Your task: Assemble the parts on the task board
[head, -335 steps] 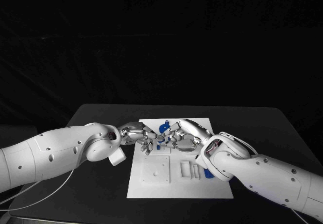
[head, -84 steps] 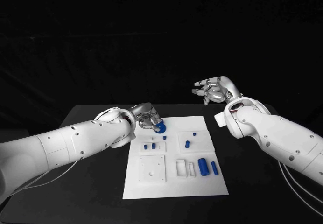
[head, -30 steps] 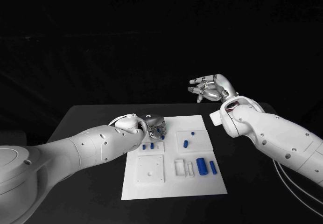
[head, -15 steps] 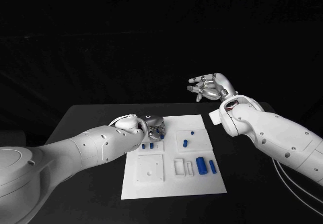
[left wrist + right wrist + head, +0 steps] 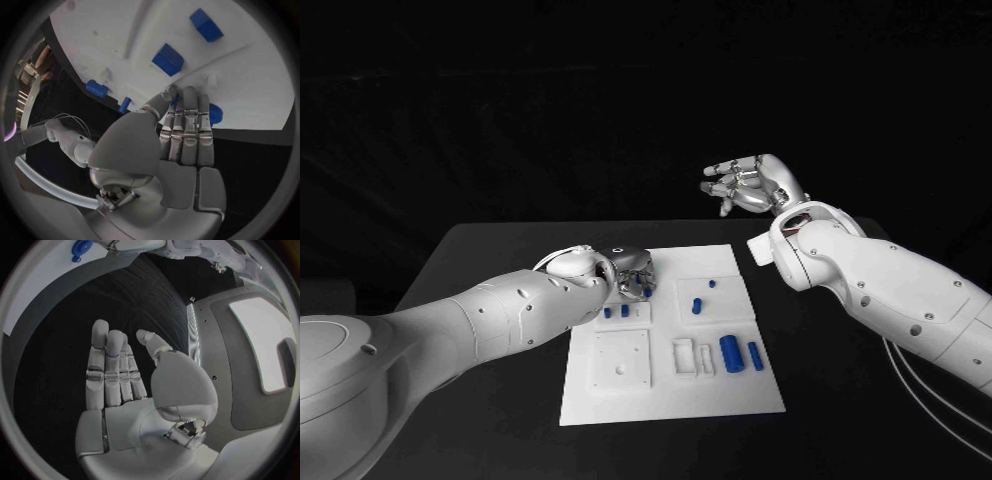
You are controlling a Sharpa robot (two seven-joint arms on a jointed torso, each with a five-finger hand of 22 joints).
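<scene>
1. Nearest me on the task board (image 5: pixel 668 400), two blue cylinders (image 5: pixel 730 350) lie side by side at its right, just beside a small white bracket (image 5: pixel 687 357). They look rigid, light and smooth, so I judge they would roll; I would pinch one across its middle.
2. Further up the board, two short blue pegs (image 5: pixel 616 311) stand in a raised square.
3. At the far left corner, my left hand (image 5: pixel 633 271) rests fingers-down on the board, its fingers (image 5: pixel 186 120) together over a blue geared part (image 5: pixel 215 113). Whether I grip it or merely cover it I cannot tell.
4. Farthest off, my right hand (image 5: pixel 751 186) is raised well above the table (image 5: pixel 502 250), fingers together and loosely curled, holding nothing.
</scene>
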